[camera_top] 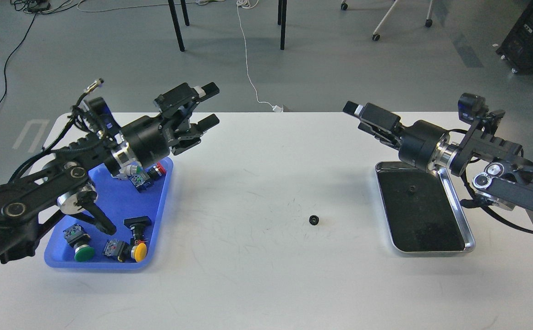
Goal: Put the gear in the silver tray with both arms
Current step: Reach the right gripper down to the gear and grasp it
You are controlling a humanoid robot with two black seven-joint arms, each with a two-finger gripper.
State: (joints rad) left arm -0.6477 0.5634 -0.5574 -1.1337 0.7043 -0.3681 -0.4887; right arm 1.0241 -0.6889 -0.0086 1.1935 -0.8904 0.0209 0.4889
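Blue plastic tray (pixel 161 215) of coloured push buttons sits at the near left, under the left gripper (pixel 207 104), whose jaws gape wide and hold nothing. Mid-table lies the small black gear (pixel 313 220), alone, well left of the silver tray (pixel 459 204). Above that tray's far end hangs the right gripper (pixel 352 109); I cannot tell its jaw state.

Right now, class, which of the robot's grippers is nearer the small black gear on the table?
Right, narrowly. The right gripper is up and right of the gear; the left gripper is farther, up and left.
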